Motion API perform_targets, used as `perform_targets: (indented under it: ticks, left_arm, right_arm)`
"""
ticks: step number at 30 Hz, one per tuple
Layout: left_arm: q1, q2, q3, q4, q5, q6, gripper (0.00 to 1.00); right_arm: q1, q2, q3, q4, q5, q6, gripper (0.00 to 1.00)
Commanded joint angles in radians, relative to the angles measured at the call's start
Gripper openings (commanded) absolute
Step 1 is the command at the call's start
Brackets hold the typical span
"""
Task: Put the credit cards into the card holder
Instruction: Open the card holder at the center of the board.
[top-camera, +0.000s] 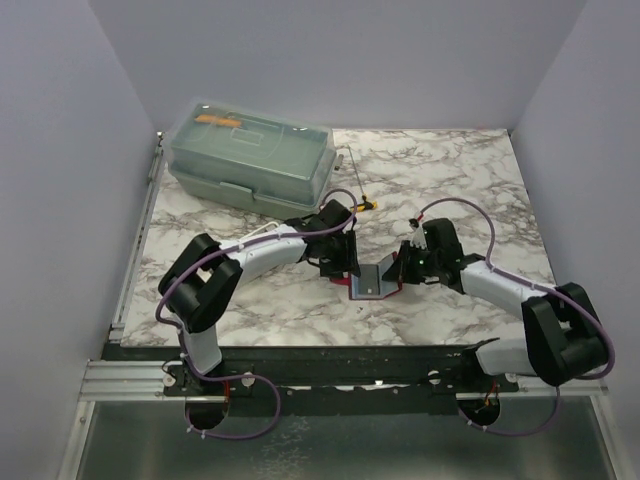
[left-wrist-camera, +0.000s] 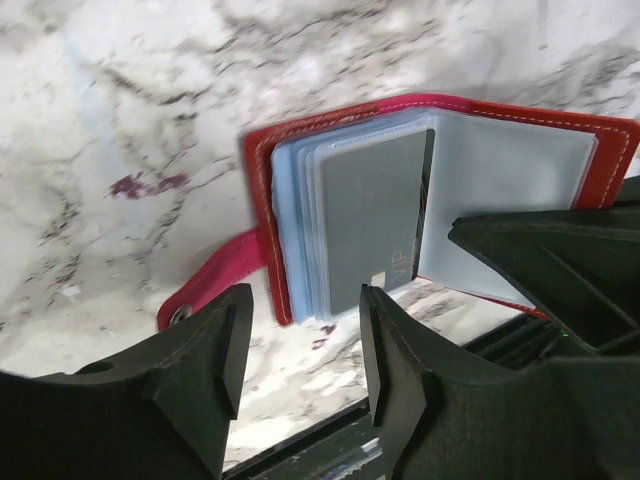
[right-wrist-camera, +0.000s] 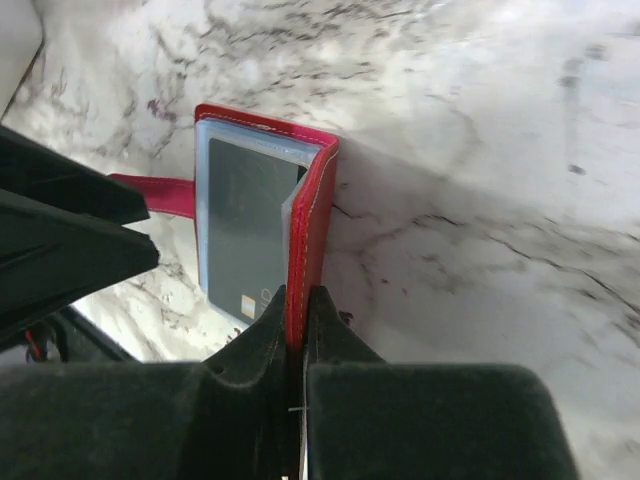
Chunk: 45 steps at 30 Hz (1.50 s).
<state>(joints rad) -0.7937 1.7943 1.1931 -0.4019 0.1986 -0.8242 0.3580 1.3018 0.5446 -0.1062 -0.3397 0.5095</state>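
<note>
top external view: on the marble table (top-camera: 450, 180) the two arms meet over the red card holder (top-camera: 372, 287), which lies open near the middle of the front half, the left gripper (top-camera: 340, 268) just beside its left edge and the right gripper (top-camera: 398, 272) at its right edge; a grey-green plastic box (top-camera: 250, 158) stands well apart at the far left. left wrist view: the left jaws are spread with nothing between them, hanging over the holder's near edge; a dark blue-grey credit card (left-wrist-camera: 370, 210) sits in one of the clear sleeves (whether further cards lie behind it cannot be told), and the snap strap (left-wrist-camera: 205, 290) trails from the cover onto the table. right wrist view: the right jaws are pressed together on the edge of one red cover, pinching it and holding it tilted up from the table, with the card showing inside the sleeves to its left.
</note>
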Motion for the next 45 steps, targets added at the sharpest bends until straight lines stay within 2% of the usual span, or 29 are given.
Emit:
perform_targets:
  ticks: [1,3,8,13,16,19,23,26,31,33,37,40,41,45]
  left_arm:
    - [0.016,-0.042,-0.060,-0.020,-0.053,0.012,0.54]
    - [0.027,-0.055,-0.075,-0.031,-0.066,0.016,0.55]
    - [0.035,-0.107,-0.112,-0.075,-0.114,0.026,0.62]
    - [0.035,-0.156,-0.149,-0.095,-0.123,0.024,0.68]
    - [0.036,-0.145,-0.160,-0.092,-0.109,0.023,0.68]
    - [0.037,-0.120,-0.161,-0.086,-0.070,0.023,0.63]
    - [0.037,-0.117,-0.166,-0.083,-0.057,0.027,0.59]
    - [0.036,-0.111,-0.170,-0.080,-0.039,0.031,0.53]
    - [0.037,-0.106,-0.177,-0.077,-0.033,0.032,0.30]
    - [0.037,-0.113,-0.179,-0.075,-0.032,0.033,0.24]
    - [0.037,-0.131,-0.175,-0.073,-0.024,0.037,0.12]
    - [0.037,-0.145,-0.168,-0.074,-0.018,0.039,0.05]
    - [0.037,-0.148,-0.165,-0.072,-0.016,0.038,0.03]
    - [0.037,-0.166,-0.154,-0.073,-0.011,0.033,0.00]
  right_arm:
    - [-0.002,0.110,-0.002,0.184,-0.275,-0.076,0.03]
    - [-0.002,0.135,-0.002,0.214,-0.304,-0.072,0.03]
    - [-0.002,0.141,0.023,0.157,-0.214,-0.085,0.04]
    - [-0.001,0.151,0.078,0.019,-0.118,-0.131,0.19]
    - [0.000,0.153,0.110,-0.052,-0.063,-0.138,0.37]
    - [-0.001,0.145,0.136,-0.102,-0.035,-0.139,0.45]
    - [0.001,0.129,0.169,-0.175,0.025,-0.145,0.50]
    - [0.017,0.117,0.213,-0.254,0.121,-0.158,0.58]
    - [0.122,0.097,0.342,-0.418,0.324,-0.142,0.77]
    - [0.165,0.097,0.395,-0.480,0.390,-0.126,0.81]
    - [0.271,0.095,0.477,-0.547,0.464,-0.102,0.81]
    - [0.336,0.110,0.517,-0.555,0.450,-0.088,0.74]
    - [0.354,0.114,0.516,-0.534,0.415,-0.089,0.72]
    - [0.357,0.122,0.438,-0.358,0.145,-0.066,0.53]
